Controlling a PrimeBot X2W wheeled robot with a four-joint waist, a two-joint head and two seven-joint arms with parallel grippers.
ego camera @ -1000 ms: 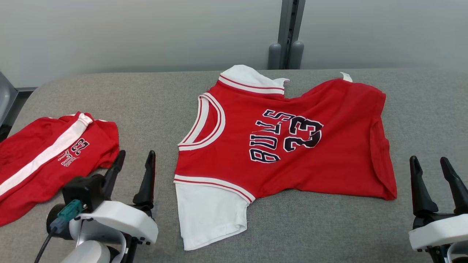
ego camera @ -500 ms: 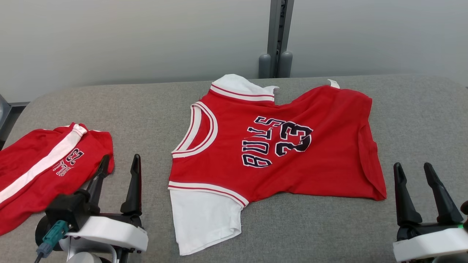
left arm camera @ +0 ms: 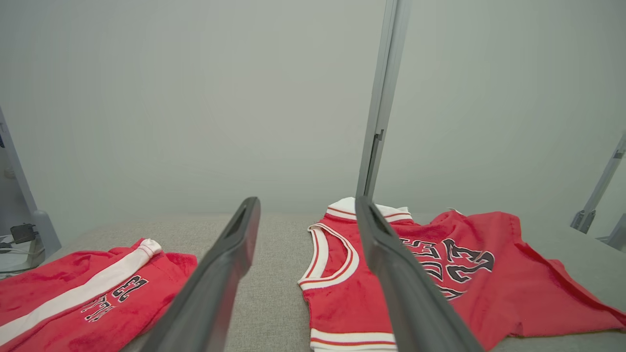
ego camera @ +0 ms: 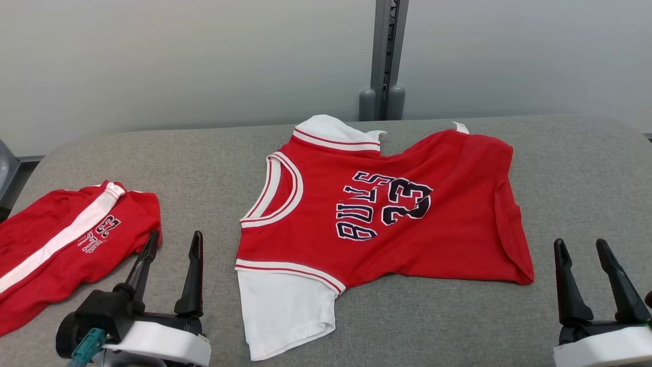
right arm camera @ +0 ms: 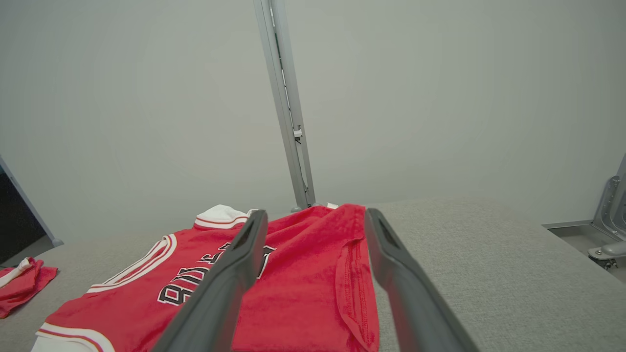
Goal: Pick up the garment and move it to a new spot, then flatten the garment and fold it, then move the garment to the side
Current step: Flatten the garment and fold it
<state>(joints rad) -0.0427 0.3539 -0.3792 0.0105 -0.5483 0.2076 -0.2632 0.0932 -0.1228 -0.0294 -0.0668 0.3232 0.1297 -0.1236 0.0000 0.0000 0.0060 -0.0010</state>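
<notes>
The garment [ego camera: 387,214], a red jersey with white sleeves and "BULLS 23" on its chest, lies spread on the middle of the grey counter [ego camera: 204,163]. Its neckline points toward the left edge and its hem toward the right edge. From the head view the whole garment can be seen: one white sleeve reaches toward the near edge and the other lies by the far edge, below a grey post [ego camera: 384,51]. The left wrist view looks low across the counter and cuts off the near sleeve, yet it takes in both the neckline and a second red garment [left arm camera: 73,298] with a white stripe, bunched at the left edge. The right wrist view shows the hem side close up, where a flap of cloth is turned over with its stitched seam uppermost, and a metal bracket [right arm camera: 609,215] beyond the right edge. The left gripper [ego camera: 175,234] is held well above the counter by the near edge between the two garments, fingers apart, pointing toward the far edge and leaning slightly right, holding nothing. The right gripper [ego camera: 580,243] sits near the near right corner, just off the hem, fingers likewise apart and empty.
</notes>
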